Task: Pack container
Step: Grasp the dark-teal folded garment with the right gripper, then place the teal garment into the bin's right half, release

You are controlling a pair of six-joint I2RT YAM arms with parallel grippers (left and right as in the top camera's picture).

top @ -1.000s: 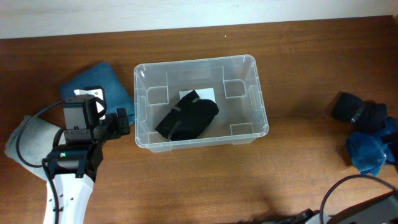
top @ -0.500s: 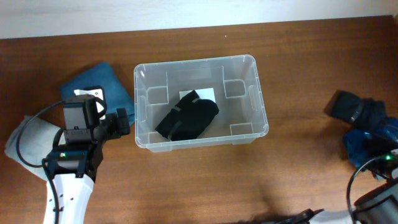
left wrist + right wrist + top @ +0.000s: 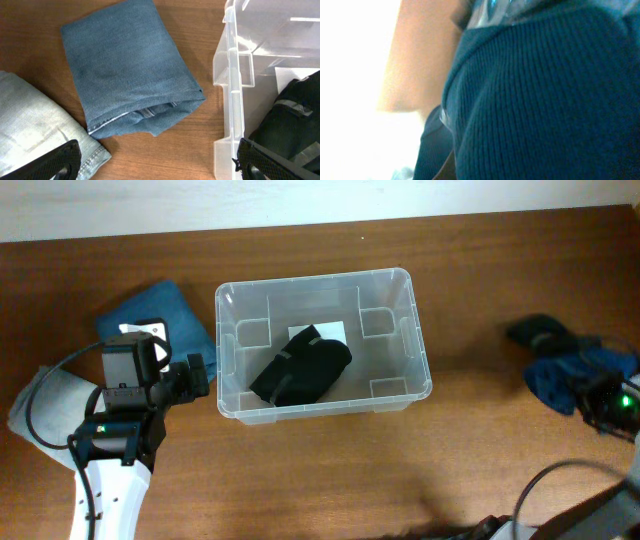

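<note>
The clear container (image 3: 320,280) stands mid-table with a black bundle (image 3: 300,372) lying on its white label (image 3: 328,331). My left gripper (image 3: 199,373) hovers open just left of the container's wall (image 3: 235,75), nothing between its fingers (image 3: 62,160). At the far right, my right gripper (image 3: 605,395) is shut on a blue knit garment (image 3: 555,375), with a dark piece (image 3: 538,332) trailing at its upper left. The knit fabric (image 3: 545,100) fills the right wrist view and hides the fingers there.
A folded blue denim piece (image 3: 160,310) lies left of the container, also seen from the left wrist (image 3: 125,65). A pale grey denim piece (image 3: 45,405) lies at the far left under the left arm. The table's back edge runs just behind the container.
The right gripper has shut on the blue knit garment, and the garment with its dark piece has shifted left and up toward the container. The left arm has not moved.
</note>
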